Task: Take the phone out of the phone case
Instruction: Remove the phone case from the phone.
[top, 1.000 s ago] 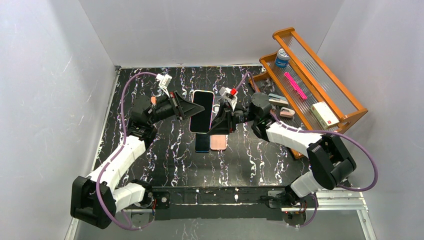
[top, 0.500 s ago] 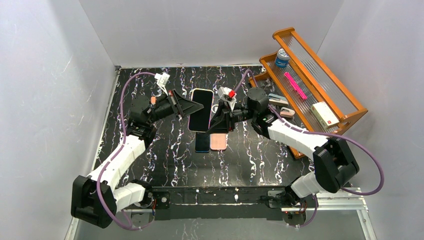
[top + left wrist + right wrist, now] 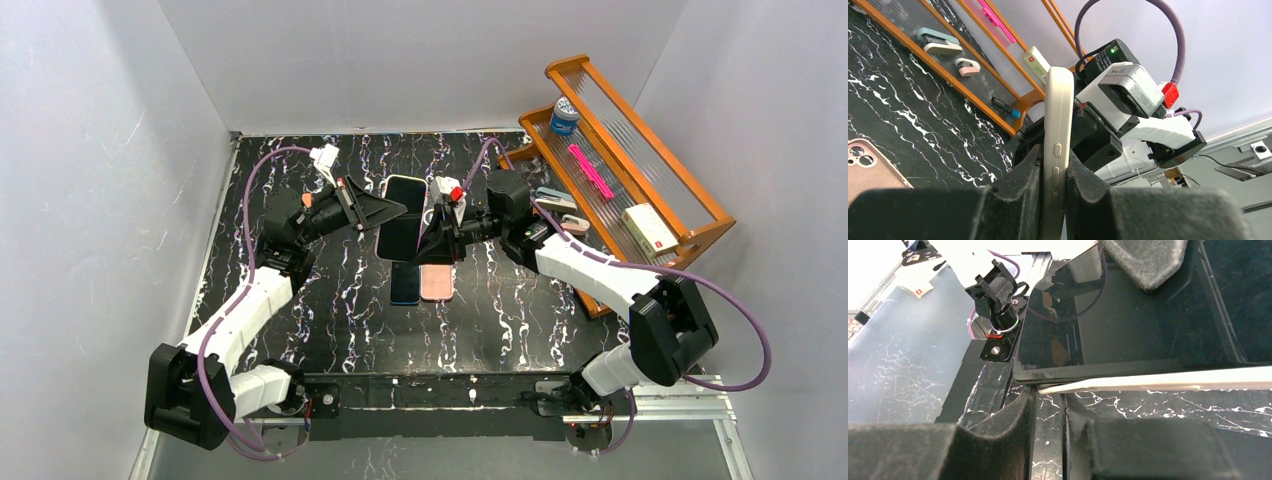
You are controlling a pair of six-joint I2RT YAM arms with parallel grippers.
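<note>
The phone (image 3: 402, 218) in its cream phone case (image 3: 1058, 115) is held off the table between the two arms. My left gripper (image 3: 390, 214) is shut on its left long edge; in the left wrist view the jaws (image 3: 1054, 160) clamp the case's side with the buttons. My right gripper (image 3: 432, 246) is at the right edge. In the right wrist view the dark screen of the phone (image 3: 1118, 325) fills the top. The cream rim of the case (image 3: 1173, 381) stands away from the phone's corner. The right gripper (image 3: 1049, 402) has a narrow bare gap just below that corner.
A dark phone (image 3: 405, 286) and a pink case (image 3: 438, 284) lie on the black marbled table under the held phone. At the right is a wooden rack (image 3: 700, 205) with a blue-lidded jar (image 3: 564, 115), a pink marker (image 3: 590, 170) and a white box (image 3: 648, 230).
The right gripper and wrist have shifted left and back along the phone's right edge. The phone has tilted slightly and moved a little back. The left gripper keeps its hold.
</note>
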